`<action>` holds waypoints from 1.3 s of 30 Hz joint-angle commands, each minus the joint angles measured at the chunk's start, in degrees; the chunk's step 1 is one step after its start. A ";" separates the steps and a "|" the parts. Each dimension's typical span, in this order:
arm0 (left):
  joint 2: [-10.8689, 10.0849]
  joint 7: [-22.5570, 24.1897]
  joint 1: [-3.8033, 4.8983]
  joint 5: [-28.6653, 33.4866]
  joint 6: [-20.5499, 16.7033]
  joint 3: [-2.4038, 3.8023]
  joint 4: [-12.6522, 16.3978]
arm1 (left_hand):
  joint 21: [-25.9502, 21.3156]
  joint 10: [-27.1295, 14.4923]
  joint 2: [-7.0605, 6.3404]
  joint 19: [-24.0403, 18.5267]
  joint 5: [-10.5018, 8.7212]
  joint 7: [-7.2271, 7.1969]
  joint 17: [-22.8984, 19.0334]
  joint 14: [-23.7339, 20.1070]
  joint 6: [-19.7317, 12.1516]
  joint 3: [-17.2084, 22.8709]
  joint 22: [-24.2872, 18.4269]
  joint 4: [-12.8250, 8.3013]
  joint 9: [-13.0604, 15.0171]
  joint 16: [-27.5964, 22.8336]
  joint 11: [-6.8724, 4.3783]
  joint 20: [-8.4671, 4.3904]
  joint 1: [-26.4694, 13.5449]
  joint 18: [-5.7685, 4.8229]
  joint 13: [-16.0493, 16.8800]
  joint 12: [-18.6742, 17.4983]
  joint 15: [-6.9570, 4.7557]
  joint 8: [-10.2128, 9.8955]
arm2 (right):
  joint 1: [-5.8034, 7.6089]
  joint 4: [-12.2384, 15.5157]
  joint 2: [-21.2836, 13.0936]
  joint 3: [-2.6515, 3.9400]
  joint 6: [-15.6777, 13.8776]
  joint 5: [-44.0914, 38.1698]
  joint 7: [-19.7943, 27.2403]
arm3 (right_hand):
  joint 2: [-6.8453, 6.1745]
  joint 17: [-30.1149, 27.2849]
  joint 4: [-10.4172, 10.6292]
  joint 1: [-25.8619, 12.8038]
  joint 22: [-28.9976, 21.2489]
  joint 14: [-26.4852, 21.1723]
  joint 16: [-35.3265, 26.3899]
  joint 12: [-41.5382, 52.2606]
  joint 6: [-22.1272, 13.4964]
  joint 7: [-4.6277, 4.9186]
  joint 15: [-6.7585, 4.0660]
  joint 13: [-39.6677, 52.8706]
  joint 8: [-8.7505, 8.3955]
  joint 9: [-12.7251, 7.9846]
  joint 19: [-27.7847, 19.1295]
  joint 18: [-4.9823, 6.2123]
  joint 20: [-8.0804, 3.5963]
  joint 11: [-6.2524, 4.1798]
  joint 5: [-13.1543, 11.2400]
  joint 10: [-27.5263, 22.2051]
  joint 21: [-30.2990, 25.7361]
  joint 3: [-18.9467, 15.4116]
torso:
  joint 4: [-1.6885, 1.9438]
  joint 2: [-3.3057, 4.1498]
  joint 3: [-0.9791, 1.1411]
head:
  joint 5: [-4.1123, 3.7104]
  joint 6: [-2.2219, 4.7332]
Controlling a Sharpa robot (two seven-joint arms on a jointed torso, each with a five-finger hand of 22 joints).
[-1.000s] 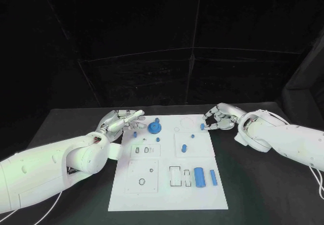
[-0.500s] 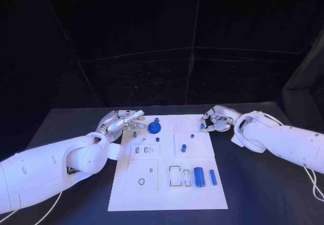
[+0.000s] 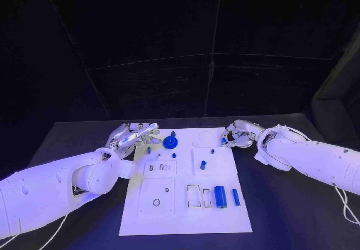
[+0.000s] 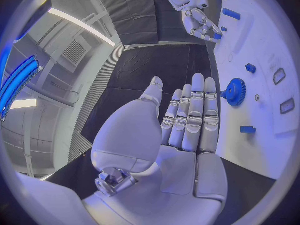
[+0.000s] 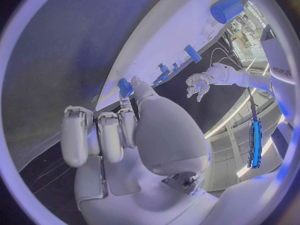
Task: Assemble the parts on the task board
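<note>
Black table, task board (image 3: 186,219): our right hand (image 3: 234,134) pinches small blue part (image 3: 223,139) at far right corner; left hand (image 3: 133,136) spread, holding nothing; seating likely next.

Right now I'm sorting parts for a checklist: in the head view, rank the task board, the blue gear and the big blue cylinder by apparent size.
1. task board, far the largest.
2. big blue cylinder.
3. blue gear.
The cylinder lies nearer the camera than the gear, so the order of these two is unsure.
</note>
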 commanded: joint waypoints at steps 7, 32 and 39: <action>-0.02 0.43 0.05 0.03 0.84 0.04 0.24 | -0.09 0.08 0.47 0.28 -0.14 -0.01 0.06 -0.22 0.27 -0.04 -0.05 -0.19 0.03 -0.39 -0.10 0.01 0.17 0.33 -0.03 -0.32 0.11 -0.27 | -0.07 -0.08 0.27 -0.04 -0.07 -0.60 -0.37 | 0.69 11.18 0.04 -0.22 3.32 5.16 0.19 -0.02 0.60 -0.15 -0.31 5.58 0.27 0.03 1.00 -0.63 -0.29 -0.22 -0.44 0.43 0.30 0.63 | 0.01 -0.01 0.11 | -0.24 -0.10; -0.44 0.32 0.04 0.03 0.60 0.04 0.36 | -0.16 0.08 0.58 0.29 -0.14 0.00 0.10 -0.23 0.28 0.00 -0.09 -0.27 0.02 -0.45 -0.10 0.02 0.21 0.33 -0.04 -0.33 0.11 -0.29 | -0.06 1.70 -0.07 -0.02 -8.27 0.13 -0.93 | 3.75 11.81 -0.36 -2.22 3.92 5.32 0.41 1.00 7.07 -2.84 -2.27 6.84 2.55 0.52 1.32 -0.75 -2.06 -2.52 -4.32 1.70 0.56 5.74 | -0.03 -0.14 -0.03 | -0.24 -0.18; -0.72 0.27 0.07 0.03 0.50 0.04 0.62 | -0.20 0.09 0.65 0.30 -0.14 -0.01 0.13 -0.24 0.29 0.01 -0.12 -0.32 0.02 -0.48 -0.10 0.02 0.23 0.33 -0.04 -0.34 0.11 -0.30 | 0.05 6.15 -0.90 0.03 -10.49 -0.05 -5.12 | 3.73 11.68 0.13 -3.19 4.10 5.30 0.34 0.85 7.25 -3.00 -2.43 6.74 2.52 0.46 1.42 -0.79 -2.26 -2.68 -4.67 1.70 0.64 5.89 | -0.08 -0.52 -0.40 | -0.44 -0.40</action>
